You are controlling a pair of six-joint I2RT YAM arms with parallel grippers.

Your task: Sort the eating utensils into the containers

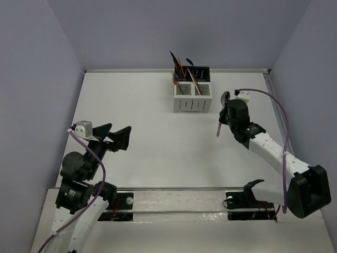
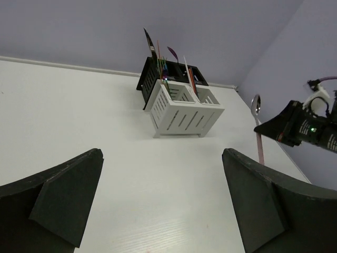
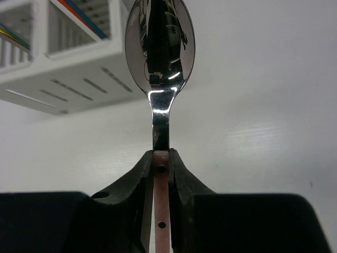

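Observation:
The block of four bins [image 1: 192, 90] stands at the back middle of the table, white bins in front, black behind. It also shows in the left wrist view [image 2: 181, 108] and the right wrist view [image 3: 63, 58]. Several utensils [image 1: 182, 68] stand in the left bins. My right gripper [image 1: 225, 112] is shut on a spoon [image 3: 159, 58] with a silver bowl and pink handle, held above the table to the right of the bins; the spoon also shows in the left wrist view [image 2: 258, 129]. My left gripper [image 1: 117, 136] is open and empty at the left.
A metal rail [image 1: 174, 190] runs across the near table edge between the arm bases. A purple cable [image 1: 279, 113] loops along the right arm. Grey walls close the table on three sides.

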